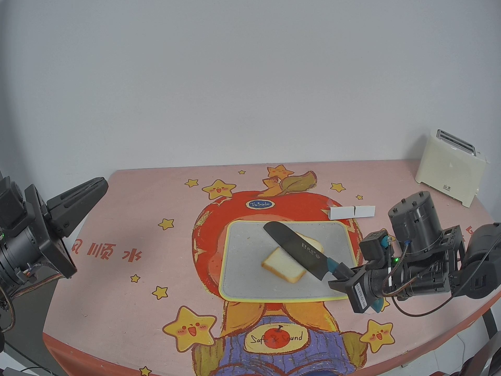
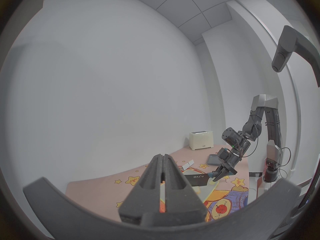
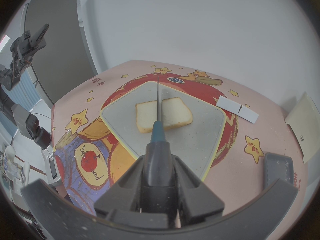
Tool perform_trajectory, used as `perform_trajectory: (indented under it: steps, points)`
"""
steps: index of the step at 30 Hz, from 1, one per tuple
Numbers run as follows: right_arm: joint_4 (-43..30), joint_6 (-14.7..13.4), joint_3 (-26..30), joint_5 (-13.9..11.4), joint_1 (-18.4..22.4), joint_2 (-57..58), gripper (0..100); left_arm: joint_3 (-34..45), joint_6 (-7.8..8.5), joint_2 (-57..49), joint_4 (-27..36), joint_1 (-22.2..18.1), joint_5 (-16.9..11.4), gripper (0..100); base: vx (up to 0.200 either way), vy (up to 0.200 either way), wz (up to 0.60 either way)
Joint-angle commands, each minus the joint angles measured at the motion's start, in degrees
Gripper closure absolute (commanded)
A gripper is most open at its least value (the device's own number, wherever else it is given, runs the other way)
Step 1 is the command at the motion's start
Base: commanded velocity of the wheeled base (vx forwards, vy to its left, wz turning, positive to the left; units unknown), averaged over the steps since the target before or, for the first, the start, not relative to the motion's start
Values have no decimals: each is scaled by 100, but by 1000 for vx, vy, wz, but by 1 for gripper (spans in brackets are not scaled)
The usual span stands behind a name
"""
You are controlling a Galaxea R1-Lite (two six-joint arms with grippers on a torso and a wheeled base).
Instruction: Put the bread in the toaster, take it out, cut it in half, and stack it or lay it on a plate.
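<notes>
A pink table (image 1: 130, 220), printed with a big red apple, yellow stars and a cartoon figure, sits against a plain grey wall (image 1: 250, 69), with a white paper strip (image 1: 352, 212) lying flat by the apple's right edge.

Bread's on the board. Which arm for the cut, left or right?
Right. The right gripper grips the knife, blade lined up over the bread on the cutting board. The left gripper is shut on nothing, far off by the left edge of the table.
</notes>
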State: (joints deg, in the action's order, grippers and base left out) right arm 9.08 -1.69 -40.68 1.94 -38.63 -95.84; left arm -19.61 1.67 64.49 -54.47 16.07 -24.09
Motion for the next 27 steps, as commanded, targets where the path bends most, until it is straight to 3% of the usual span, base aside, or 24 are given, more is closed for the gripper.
perform_trajectory:
  steps: [1,27]
  points:
    - [-3,2,7,0,75,83,100,19,9,11,-2,2,1,100,0,0,0]
    - [23,-24,-72,-62,49,514,100,37,62,-6,-29,10,36,100,0,0,0]
